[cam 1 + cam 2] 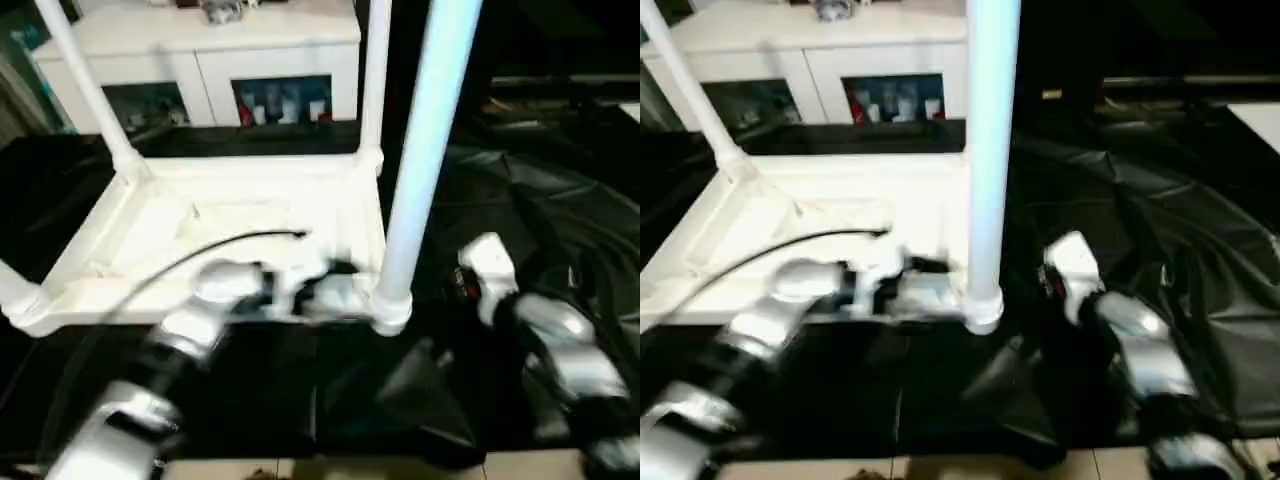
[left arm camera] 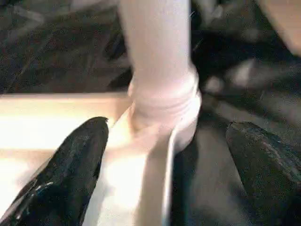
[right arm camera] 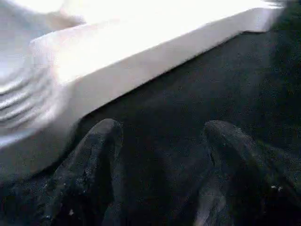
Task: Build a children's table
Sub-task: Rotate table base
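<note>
The children's table lies upside down on black cloth, its white top (image 1: 230,225) showing the underside. Legs stand up from its corner sockets: the near-right leg (image 1: 425,150), the far-right leg (image 1: 375,70), the far-left leg (image 1: 85,80) and a near-left one (image 1: 15,290). My left gripper (image 1: 340,280) reaches across the top's front edge to the near-right leg's base. In the left wrist view it (image 2: 167,127) is open, one finger (image 2: 80,160) over the top and the other beyond the socket (image 2: 164,101). My right gripper (image 3: 160,141) is partly open, down at the cloth, just right of that corner.
A white cabinet (image 1: 210,50) with glass-fronted compartments stands behind the table. Wrinkled black cloth (image 1: 520,200) covers the floor to the right and front. A strip of pale floor (image 1: 350,468) shows at the near edge. A black cable (image 1: 200,250) runs along my left forearm.
</note>
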### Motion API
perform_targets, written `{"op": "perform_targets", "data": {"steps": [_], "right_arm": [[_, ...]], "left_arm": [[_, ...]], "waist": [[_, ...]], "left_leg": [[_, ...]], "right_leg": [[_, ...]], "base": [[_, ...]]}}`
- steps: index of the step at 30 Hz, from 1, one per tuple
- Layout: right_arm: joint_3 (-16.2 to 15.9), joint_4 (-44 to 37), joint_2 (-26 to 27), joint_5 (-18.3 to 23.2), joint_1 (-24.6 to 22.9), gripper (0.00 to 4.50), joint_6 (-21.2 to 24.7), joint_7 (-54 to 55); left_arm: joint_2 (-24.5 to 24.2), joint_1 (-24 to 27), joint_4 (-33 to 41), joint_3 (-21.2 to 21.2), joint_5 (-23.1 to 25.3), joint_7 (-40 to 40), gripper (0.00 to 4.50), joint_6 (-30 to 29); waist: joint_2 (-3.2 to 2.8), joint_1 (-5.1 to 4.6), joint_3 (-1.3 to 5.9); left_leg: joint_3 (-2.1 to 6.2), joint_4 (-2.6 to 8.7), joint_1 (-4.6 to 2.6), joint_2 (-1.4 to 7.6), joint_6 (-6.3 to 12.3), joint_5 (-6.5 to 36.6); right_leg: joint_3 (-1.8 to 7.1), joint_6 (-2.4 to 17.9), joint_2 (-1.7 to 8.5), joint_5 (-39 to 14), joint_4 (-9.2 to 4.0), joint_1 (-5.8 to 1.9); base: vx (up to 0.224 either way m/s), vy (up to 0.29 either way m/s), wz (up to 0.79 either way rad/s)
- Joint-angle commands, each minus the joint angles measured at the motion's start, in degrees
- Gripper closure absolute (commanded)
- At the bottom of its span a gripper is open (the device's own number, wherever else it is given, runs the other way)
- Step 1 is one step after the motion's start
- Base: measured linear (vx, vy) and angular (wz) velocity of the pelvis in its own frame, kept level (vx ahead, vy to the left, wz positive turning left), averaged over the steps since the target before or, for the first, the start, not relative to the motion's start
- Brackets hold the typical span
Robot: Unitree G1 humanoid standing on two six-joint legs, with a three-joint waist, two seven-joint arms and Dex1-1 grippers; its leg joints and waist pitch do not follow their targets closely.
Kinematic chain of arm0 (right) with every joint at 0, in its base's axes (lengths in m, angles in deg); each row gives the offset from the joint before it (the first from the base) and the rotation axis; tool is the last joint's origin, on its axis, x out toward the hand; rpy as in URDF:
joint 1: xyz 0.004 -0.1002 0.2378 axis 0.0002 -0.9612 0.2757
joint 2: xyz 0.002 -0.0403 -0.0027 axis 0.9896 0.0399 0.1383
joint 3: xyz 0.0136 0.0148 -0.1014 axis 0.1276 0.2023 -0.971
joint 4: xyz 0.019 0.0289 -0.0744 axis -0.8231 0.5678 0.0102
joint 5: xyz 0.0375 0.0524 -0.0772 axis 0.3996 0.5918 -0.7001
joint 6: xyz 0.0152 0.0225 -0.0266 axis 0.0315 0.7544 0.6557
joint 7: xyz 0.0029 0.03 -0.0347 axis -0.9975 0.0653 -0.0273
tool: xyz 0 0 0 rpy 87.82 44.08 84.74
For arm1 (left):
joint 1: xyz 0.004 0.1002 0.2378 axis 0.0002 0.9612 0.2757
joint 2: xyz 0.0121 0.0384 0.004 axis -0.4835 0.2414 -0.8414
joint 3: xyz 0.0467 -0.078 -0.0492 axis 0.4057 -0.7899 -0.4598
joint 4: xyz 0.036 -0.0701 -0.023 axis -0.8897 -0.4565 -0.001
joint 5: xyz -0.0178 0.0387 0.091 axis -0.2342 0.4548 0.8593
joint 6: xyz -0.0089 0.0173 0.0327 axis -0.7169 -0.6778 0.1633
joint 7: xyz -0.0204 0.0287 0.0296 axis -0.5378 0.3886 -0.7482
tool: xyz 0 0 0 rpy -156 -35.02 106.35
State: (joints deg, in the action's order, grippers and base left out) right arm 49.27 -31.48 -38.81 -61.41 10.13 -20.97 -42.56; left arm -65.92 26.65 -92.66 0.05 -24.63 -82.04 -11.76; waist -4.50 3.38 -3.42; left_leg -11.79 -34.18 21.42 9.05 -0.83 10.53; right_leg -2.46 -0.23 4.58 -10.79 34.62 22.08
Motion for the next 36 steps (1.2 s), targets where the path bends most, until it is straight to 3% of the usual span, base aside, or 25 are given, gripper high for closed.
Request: {"op": "perform_targets", "data": {"steps": [1, 5, 15, 24, 31, 36], "right_arm": [[-1.5, -6.1, -2.3, 1.5, -1.0, 1.40, 2.3, -4.8], [-2.7, -10.2, -4.4, 1.7, -2.1, 1.40, 3.4, -7.9], [-4.8, -19.0, -7.4, 2.2, -3.8, 1.40, 9.2, -11.8], [-5.2, -21.9, -8.7, 2.9, -4.4, 1.40, 10.5, -14.0], [-5.2, -23.2, -9.2, 3.0, -5.3, 1.40, 11.4, -13.6], [-5.1, -23.5, -9.2, 2.9, -5.5, 1.40, 11.7, -13.4]], "left_arm": [[-2.1, -1.4, -1.9, 0.8, 1.6, -1.7, 0.33, 1.3], [-2.7, -1.9, -3.3, 1.6, 2.6, -2.6, 0.68, 1.8], [-0.3, -5.1, -12.0, 3.2, 6.9, -1.7, 1.57, 4.5], [-0.1, -7.8, -16.9, 3.8, 9.2, -3.1, 2.25, 5.4], [0.1, -8.9, -19.2, 3.5, 9.4, -4.1, 2.92, 5.2], [0.8, -9.9, -21.1, 3.2, 10.0, -4.4, 3.20, 5.7]], "waist": [[1.18, 0.42, 3.75], [1.07, 0.51, 3.65], [0.70, 0.63, 3.93], [0.75, 0.70, 3.82], [0.29, 0.77, 3.85], [0.29, 0.69, 3.77]], "left_leg": [[2.13, 4.15, -0.86, 4.08, 3.69, 15.4], [2.18, 4.23, -0.92, 4.23, 3.16, 15.9], [2.28, 4.09, -0.72, 4.27, 3.73, 14.4], [2.36, 4.20, -0.79, 4.30, 3.14, 15.4], [2.37, 4.13, -0.85, 4.29, 3.10, 15.6], [2.41, 4.23, -0.82, 4.28, 2.86, 16.4]], "right_leg": [[2.18, 14.0, 4.01, -16.4, -4.55, -2.18], [2.33, 13.9, 4.29, -18.2, -4.71, -1.86], [2.23, 15.6, 4.33, -12.6, -4.42, -2.15], [2.24, 15.5, 4.44, -14.0, -4.64, -2.14], [2.24, 16.0, 4.53, -13.3, -4.60, -2.20], [2.21, 15.9, 4.53, -14.1, -4.79, -2.24]], "base": [[0.000, 0.000, 0.00], [0.000, 0.000, 0.00], [0.000, 0.000, 0.00], [0.000, 0.000, 0.00], [0.000, 0.000, 0.00], [0.000, 0.000, 0.00]]}}
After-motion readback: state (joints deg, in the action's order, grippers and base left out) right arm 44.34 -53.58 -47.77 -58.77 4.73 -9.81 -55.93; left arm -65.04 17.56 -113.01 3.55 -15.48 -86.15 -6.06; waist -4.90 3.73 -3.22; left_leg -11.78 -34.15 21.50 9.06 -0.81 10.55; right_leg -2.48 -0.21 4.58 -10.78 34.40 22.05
